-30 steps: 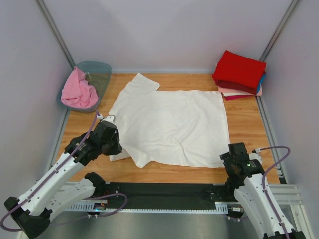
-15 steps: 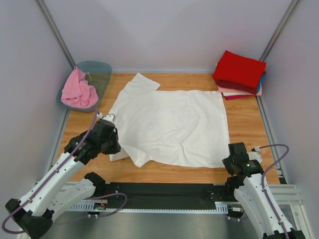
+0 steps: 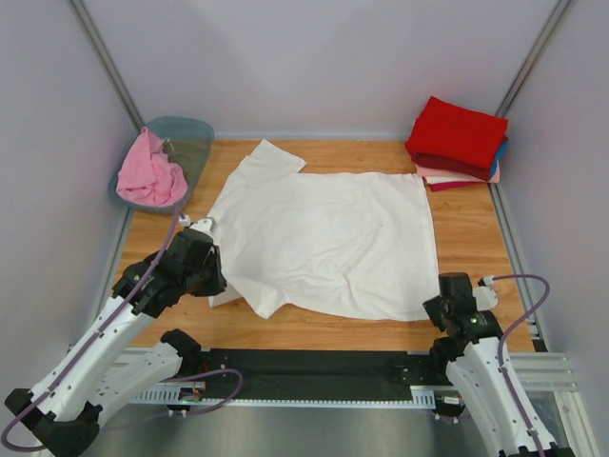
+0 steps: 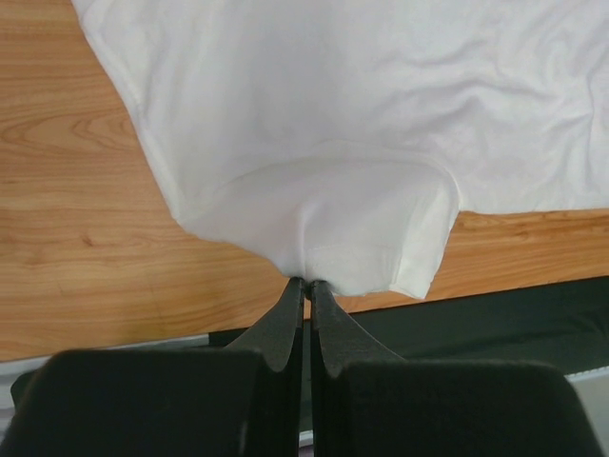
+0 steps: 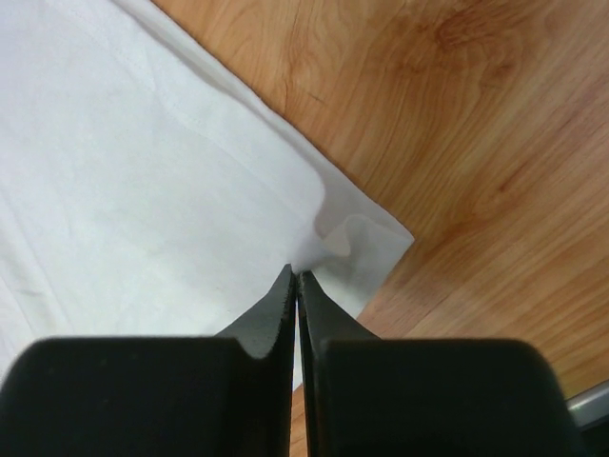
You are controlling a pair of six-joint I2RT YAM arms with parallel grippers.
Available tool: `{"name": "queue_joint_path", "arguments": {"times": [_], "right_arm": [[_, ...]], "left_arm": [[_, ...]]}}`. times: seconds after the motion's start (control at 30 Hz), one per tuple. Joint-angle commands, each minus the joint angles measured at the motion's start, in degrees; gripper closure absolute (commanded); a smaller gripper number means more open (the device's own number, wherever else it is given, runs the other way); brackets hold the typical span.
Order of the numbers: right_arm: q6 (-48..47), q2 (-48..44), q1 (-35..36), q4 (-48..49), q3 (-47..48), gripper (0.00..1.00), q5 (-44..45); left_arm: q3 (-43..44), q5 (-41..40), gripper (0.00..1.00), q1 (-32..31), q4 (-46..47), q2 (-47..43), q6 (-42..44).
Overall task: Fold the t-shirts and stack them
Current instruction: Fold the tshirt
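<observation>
Pinching the white t-shirt along its near edge, both grippers were closed tight on cloth: the left end effector on the near sleeve, the right end effector on the near hem corner. The shirt lay spread on the bench, its long axis running left to right and its body stretching away from both arms.

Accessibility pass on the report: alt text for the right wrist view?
The right gripper is shut on a corner of the white t-shirt, which puckers there. The shirt spreads flat to the left; bare wooden table fills the right.
</observation>
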Motion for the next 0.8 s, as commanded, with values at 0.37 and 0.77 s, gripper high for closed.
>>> {"name": "queue_joint_path", "arguments": {"times": [0.37,0.77], "right_arm": [[-3.9,3.74,-0.39,7.06,9.44,1.0,-3.53],[-9.87,45.04,-6.35,25.88,30.45,0.99,-8.53]], "left_arm": [[13.74,1.47,1.0,0.45,-2.62,11.12,11.76],[42.56,7.18,1.0,17.41,-0.77,47.5,21.0]]}}
